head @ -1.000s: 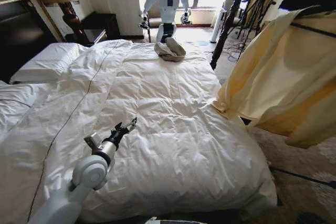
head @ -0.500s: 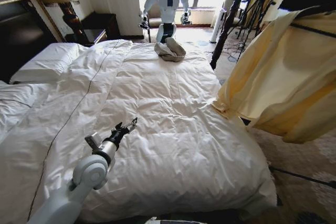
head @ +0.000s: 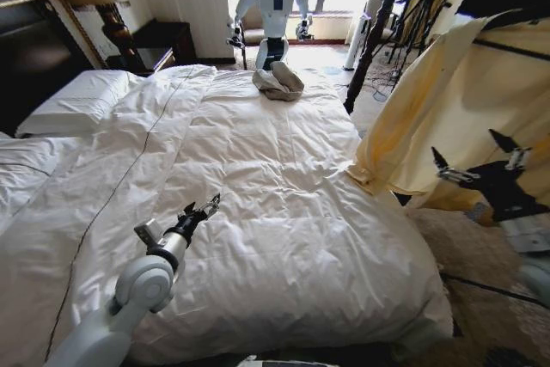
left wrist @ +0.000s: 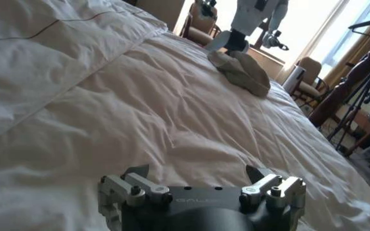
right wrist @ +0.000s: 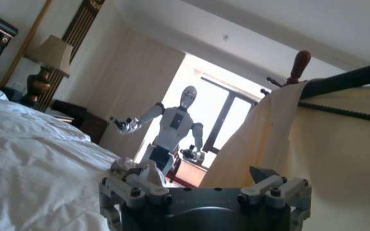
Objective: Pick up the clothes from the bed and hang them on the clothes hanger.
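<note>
Right gripper: I am seeing my right gripper (head: 478,157) holding in the air off the bed's right side, its fingers spread wide and gripping nothing, directly in front of the lower part of the hanging shirt.
Left gripper: my left gripper (head: 199,210) is hovering low over the duvet near the foot of the bed, fingers spread apart with nothing between them; the left wrist view is showing the same spread tips (left wrist: 199,173) above wrinkled white quilting.
Clothes: the pale cream-yellow shirt (head: 447,100) is hanging off the bed, draped over the black clothes hanger (head: 511,47) at the right of the head view, its sleeve and hem drooping beside the bed's edge. In the right wrist view the cloth (right wrist: 320,144) is hanging just past my spread fingers.
Bed: the white duvet (head: 258,178) is lying rumpled, with pillows (head: 77,100) at the left.
Bundle: a small grey-beige cloth bundle (head: 278,83) is sitting on the bed's far edge.
Background: another white humanoid robot (head: 275,2) is standing beyond the bed by the bright window.
</note>
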